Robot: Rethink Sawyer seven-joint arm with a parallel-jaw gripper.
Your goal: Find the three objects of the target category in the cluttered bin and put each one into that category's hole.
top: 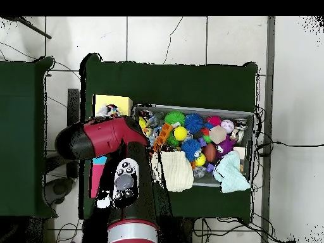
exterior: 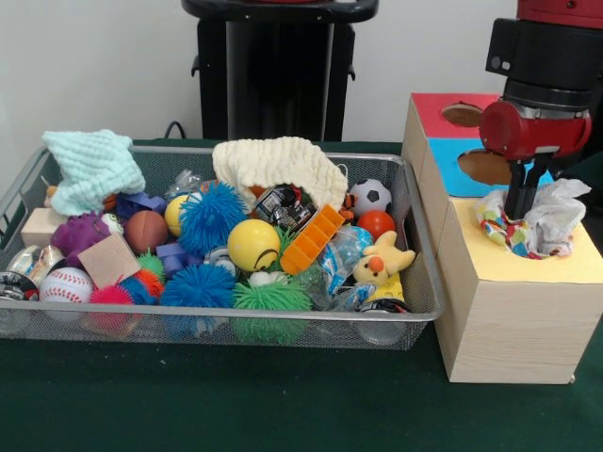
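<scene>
The wire-mesh bin sits on the left of the green table, full of toys. My gripper reaches down onto the yellow top of the nearest wood-grain box, at its hole. A polka-dot plastic bag and a plain white plastic bag are bunched around the gripper's tip and hide the hole. The gripper stands closed inside the bags. In the overhead view the red arm covers the boxes, with the bags showing beside the yellow top.
Behind the yellow box stand the blue-topped box with its hole and the red-topped box with its hole. In the bin lie a mint cloth, a cream cloth, spiky balls, sports balls, a plush toy and some crinkly clear plastic.
</scene>
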